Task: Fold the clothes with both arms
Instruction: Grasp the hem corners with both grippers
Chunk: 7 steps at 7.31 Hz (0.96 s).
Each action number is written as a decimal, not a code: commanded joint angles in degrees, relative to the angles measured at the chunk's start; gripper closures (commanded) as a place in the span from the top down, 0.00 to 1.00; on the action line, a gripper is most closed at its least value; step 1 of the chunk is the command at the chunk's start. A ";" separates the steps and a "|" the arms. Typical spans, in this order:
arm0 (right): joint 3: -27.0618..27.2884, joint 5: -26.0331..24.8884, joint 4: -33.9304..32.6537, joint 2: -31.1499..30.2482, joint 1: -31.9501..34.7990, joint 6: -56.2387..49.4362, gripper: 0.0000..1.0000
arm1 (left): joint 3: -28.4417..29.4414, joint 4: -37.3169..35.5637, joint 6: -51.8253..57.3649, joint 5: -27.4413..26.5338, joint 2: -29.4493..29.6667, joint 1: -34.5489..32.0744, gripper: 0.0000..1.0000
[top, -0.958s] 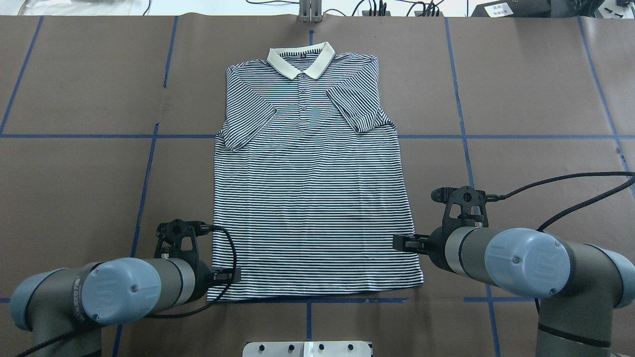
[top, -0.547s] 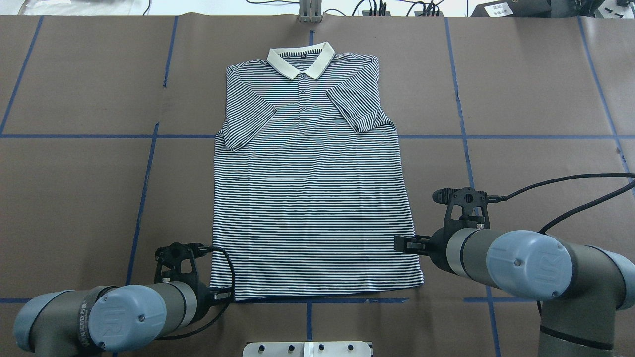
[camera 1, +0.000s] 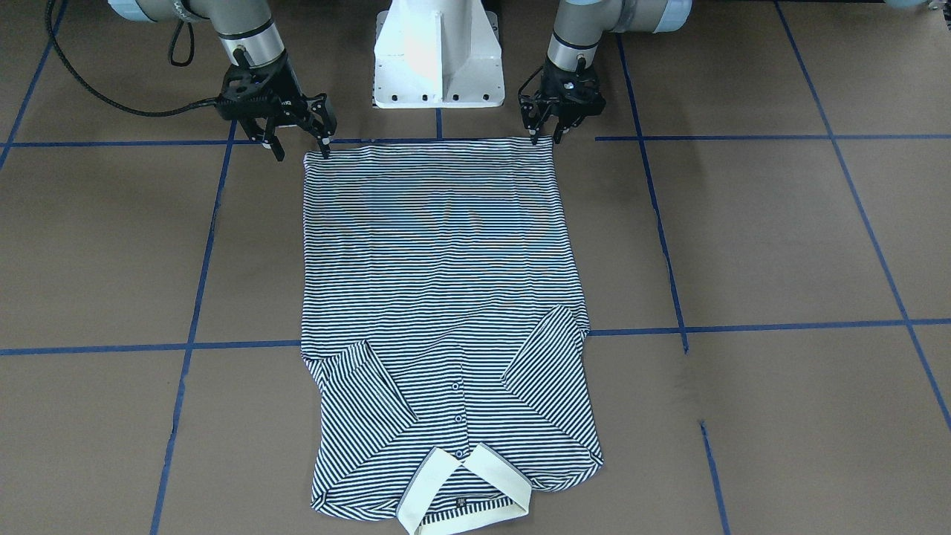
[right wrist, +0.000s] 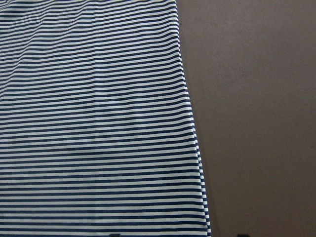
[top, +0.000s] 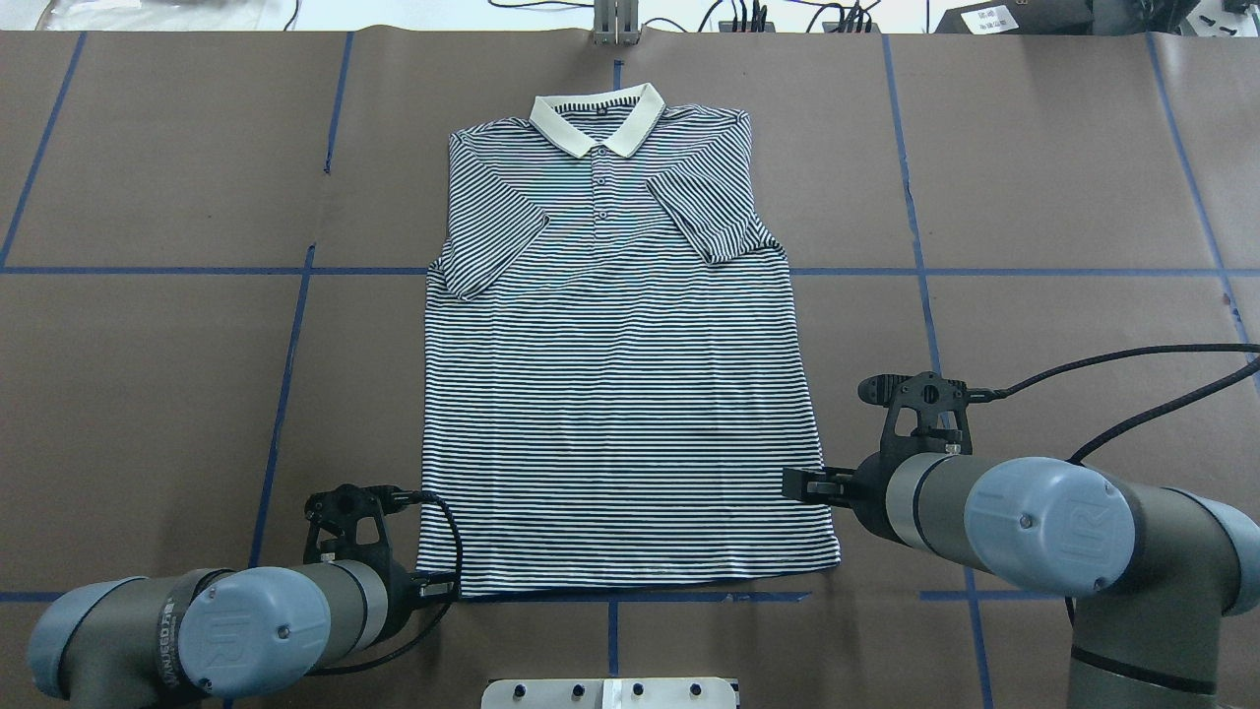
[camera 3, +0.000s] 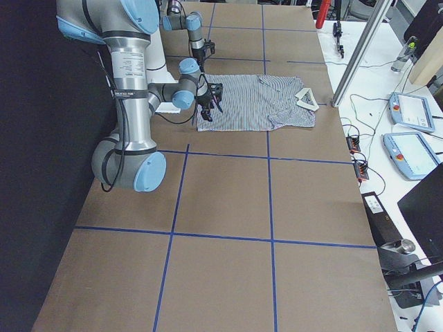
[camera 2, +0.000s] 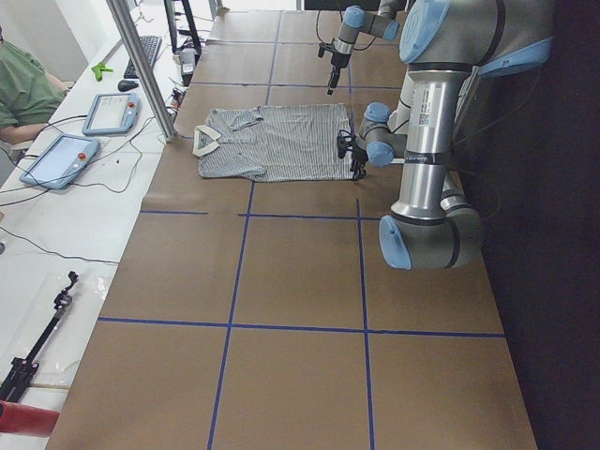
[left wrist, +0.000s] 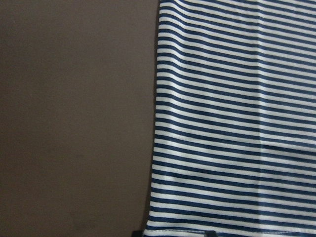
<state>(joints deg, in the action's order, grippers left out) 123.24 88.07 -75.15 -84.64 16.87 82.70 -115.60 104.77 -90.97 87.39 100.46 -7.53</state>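
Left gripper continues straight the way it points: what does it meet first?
Left gripper points down at the hem corner of the polo shirt: cloth first, probably; one finger may land on the table.

1. Brown paper-covered table [top: 148,394], ruled into large squares by blue tape lines [top: 285,394].
2. Silver metal bracket [top: 615,25], upright at the middle of the table's far edge; loose black cables [top: 748,15] just to its right.
3. White side bench [camera 2: 66,234], along the far side of the table.
4. Grey-blue control tablet [camera 2: 111,112] on the bench; second tablet of the same kind [camera 2: 58,159] near it, to its left.
5. Black keyboard [camera 2: 145,54] and black mouse [camera 2: 128,84], further right on the bench.
6. Slanted aluminium post [camera 2: 141,66], rising at the bench's edge.
7. Person in a green sleeve [camera 2: 23,89], at the bench.
8. Long black tool [camera 2: 37,342], lying at the bench's left end.
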 commanded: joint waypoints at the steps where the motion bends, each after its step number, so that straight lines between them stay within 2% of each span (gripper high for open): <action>1: -0.02 0.00 0.00 0.00 0.00 0.00 0.83 | 0.29 0.00 0.01 0.15 0.09 0.15 0.38; 2: -0.10 0.00 0.00 0.00 0.00 0.00 0.83 | 0.29 0.00 0.01 0.33 0.09 0.15 0.08; 3: -0.10 0.00 0.00 0.00 0.00 0.00 0.84 | 0.12 0.09 0.09 0.33 0.09 0.15 0.00; 4: -0.10 0.00 0.00 0.00 0.00 0.00 0.83 | -0.06 0.09 0.09 0.33 0.18 0.06 0.00; 6: -0.71 -5.68 -0.18 0.09 -4.01 3.14 0.65 | -0.68 0.00 0.09 0.33 0.61 0.06 0.00; 7: -2.11 -6.84 -0.18 0.00 -5.35 4.64 0.67 | -0.50 0.00 0.18 0.33 0.79 0.06 0.00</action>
<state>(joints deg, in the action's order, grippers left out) 122.37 83.64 -75.26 -84.61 13.66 85.15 -116.10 104.78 -90.86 87.71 100.99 -7.46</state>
